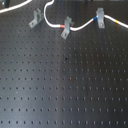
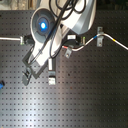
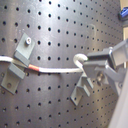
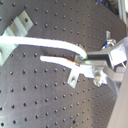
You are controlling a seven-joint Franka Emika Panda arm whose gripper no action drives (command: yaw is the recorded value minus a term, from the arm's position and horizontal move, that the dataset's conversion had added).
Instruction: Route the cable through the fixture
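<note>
The white cable [image 1: 80, 26] runs through the upright grey clip [image 1: 100, 19] and the middle slanted clip [image 1: 66, 27], with its red band [image 1: 61, 26] beside that clip. The blue-and-yellow band [image 1: 114, 22] lies to the first exterior view's right. The fixture [image 1: 35, 19], the small slanted clip, has no cable in it; it also shows in the first exterior view. In both wrist views my gripper [image 3: 86, 69] [image 4: 84, 62] meets a raised bend of the cable [image 4: 50, 44] just above the small clip [image 3: 80, 90]. The arm [image 2: 55, 30] hides the fingers in the second exterior view.
The black perforated board [image 1: 65, 90] carries all three clips near its far edge. A cable stretch [image 2: 10, 36] runs straight in from the second exterior view's left. A blue object [image 2: 1, 84] sits at that same left edge. No arm shows in the first exterior view.
</note>
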